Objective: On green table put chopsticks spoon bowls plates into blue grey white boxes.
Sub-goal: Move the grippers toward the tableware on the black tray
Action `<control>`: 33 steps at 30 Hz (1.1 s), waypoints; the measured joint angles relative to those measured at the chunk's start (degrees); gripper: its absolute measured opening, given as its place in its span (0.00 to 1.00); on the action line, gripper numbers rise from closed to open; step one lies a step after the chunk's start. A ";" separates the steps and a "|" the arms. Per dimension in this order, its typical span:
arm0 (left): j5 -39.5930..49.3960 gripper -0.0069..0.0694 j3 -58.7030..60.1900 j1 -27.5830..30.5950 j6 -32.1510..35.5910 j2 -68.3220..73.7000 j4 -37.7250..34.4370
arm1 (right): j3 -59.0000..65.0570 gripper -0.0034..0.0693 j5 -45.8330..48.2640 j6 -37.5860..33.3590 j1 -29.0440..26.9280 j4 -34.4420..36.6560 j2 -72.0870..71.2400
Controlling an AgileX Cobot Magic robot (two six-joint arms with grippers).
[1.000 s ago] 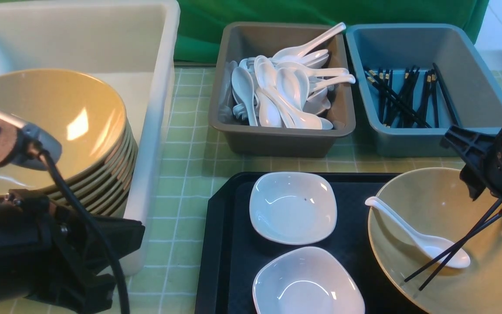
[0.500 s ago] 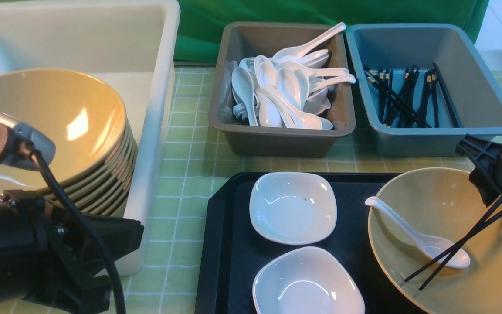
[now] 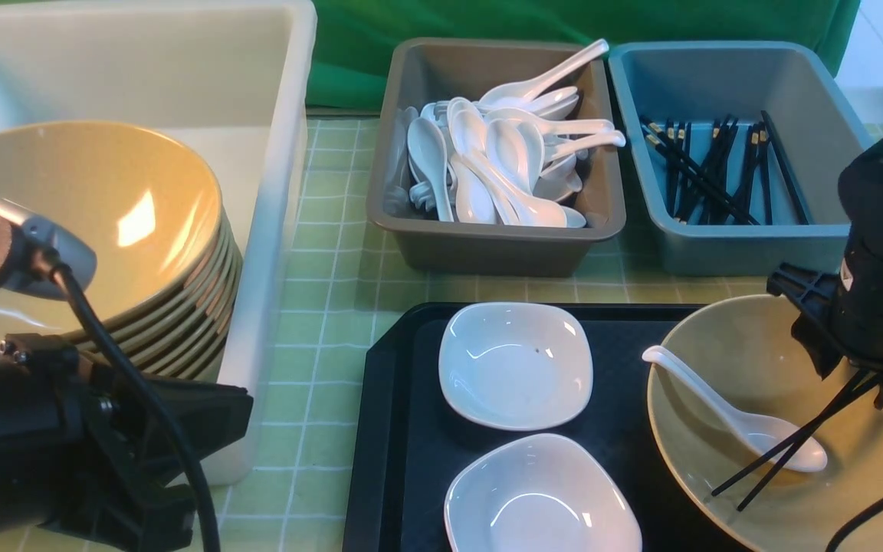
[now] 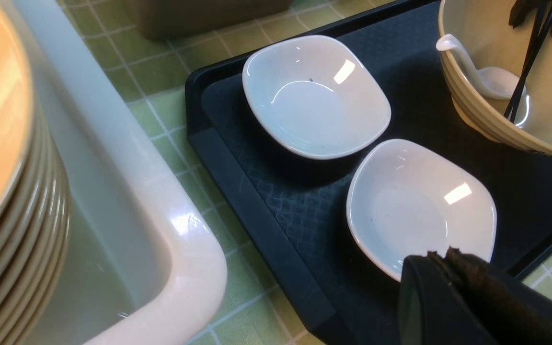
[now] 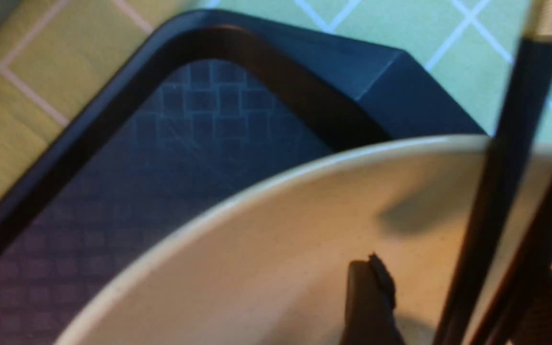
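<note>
While the left gripper (image 4: pixel 442 255) is closed, the right one stands open about chopsticks

Right gripper (image 3: pixel 852 389): fingers apart, two black chopsticks (image 3: pixel 798 438) between them; whether either finger touches, cannot tell. Chopsticks slope, crossed, lower ends inside the large tan bowl (image 3: pixel 756 337) on the black tray (image 3: pixel 422 383). White spoon (image 3: pixel 725 410) in same bowl, handle over rim. Two white plates, one farther (image 3: pixel 516 364), one nearer (image 3: pixel 541 498), on tray left of bowl. Beyond: grey box (image 3: pixel 487 257) of spoons, blue box (image 3: pixel 740 249) with chopsticks. White box (image 3: pixel 269 192) at left, tan bowls (image 3: pixel 89 230) stacked inside.
</note>
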 joint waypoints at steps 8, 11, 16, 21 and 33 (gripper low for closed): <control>0.00 0.09 0.00 0.00 0.74 0.00 0.00 | 0.00 0.47 -1.30 -4.93 0.00 -0.16 0.60; 0.00 0.09 0.00 0.00 0.85 0.00 0.00 | 0.00 0.41 -1.36 -6.69 0.00 -0.16 0.60; 0.00 0.09 0.00 0.00 0.85 0.00 0.00 | 0.00 0.30 -1.47 -8.84 0.00 -0.16 0.60; -0.05 0.09 0.00 0.00 0.85 0.00 0.00 | 0.00 0.23 -2.24 -10.37 0.00 -0.16 0.60; -0.22 0.09 0.00 0.00 0.86 0.00 -0.02 | 0.00 0.21 -3.50 -14.70 0.00 -0.16 -0.97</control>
